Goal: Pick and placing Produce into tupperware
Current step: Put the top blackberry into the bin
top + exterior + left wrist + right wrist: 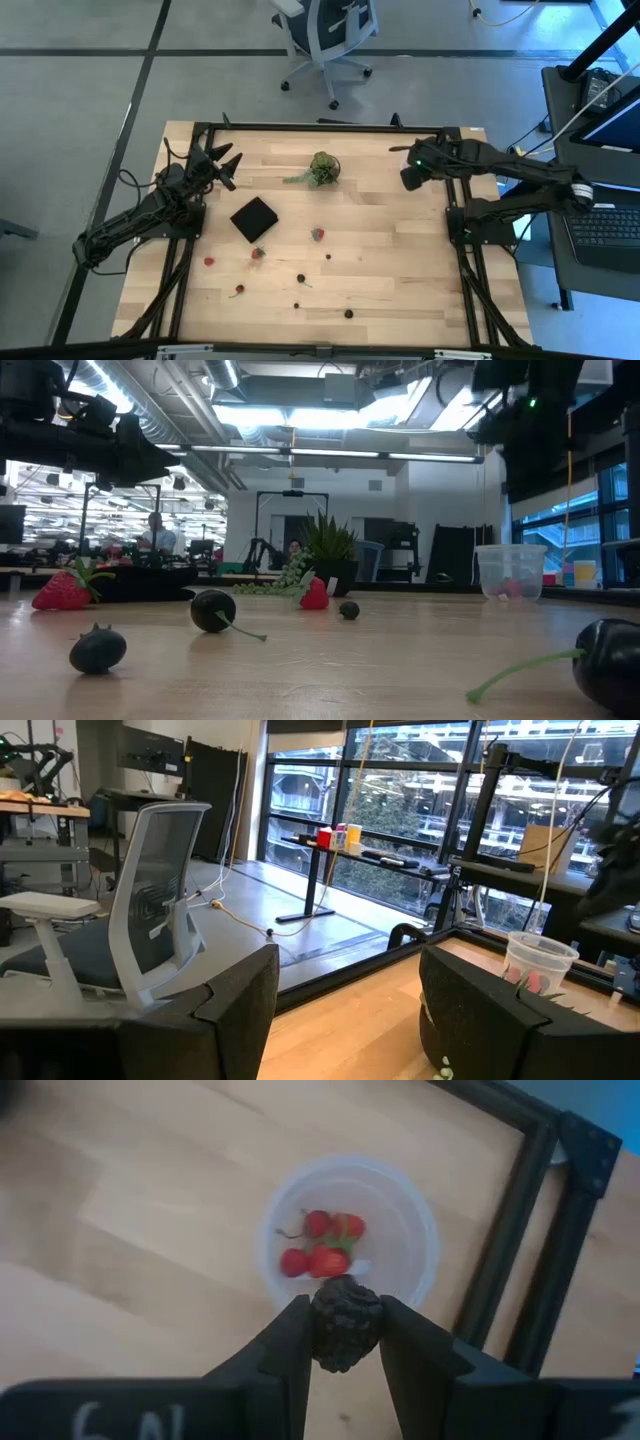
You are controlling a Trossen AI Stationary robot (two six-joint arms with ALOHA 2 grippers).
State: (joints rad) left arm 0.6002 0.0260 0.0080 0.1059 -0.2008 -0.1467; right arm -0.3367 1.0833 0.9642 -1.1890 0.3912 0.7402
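Observation:
My right gripper [345, 1312] hangs above the round translucent tupperware [345, 1245], shut on a dark bumpy berry [346, 1326]. Four red pieces [322, 1250] lie in the tub. In the high view this gripper [412, 177] is at the table's far right and covers the tub. The tub [510, 572] stands on its base on the wood. Loose produce lies near the table's middle and front: red pieces [318, 234] [258, 253] and dark ones [300, 279] [349, 313]. My left gripper [225, 162] waits open at the far left, holding nothing. My right gripper pinches the dark berry by its two opposite sides [318, 1330] between the two fingertips. The fingers slant downward from above. The berry is lifted clear, over the tub's near rim.
A green leafy clump [322, 168] lies at the far middle. A flat black square [254, 219] sits left of centre. The black frame rail [520, 1230] runs close beside the tub. Bare wood lies between the tub and the clump.

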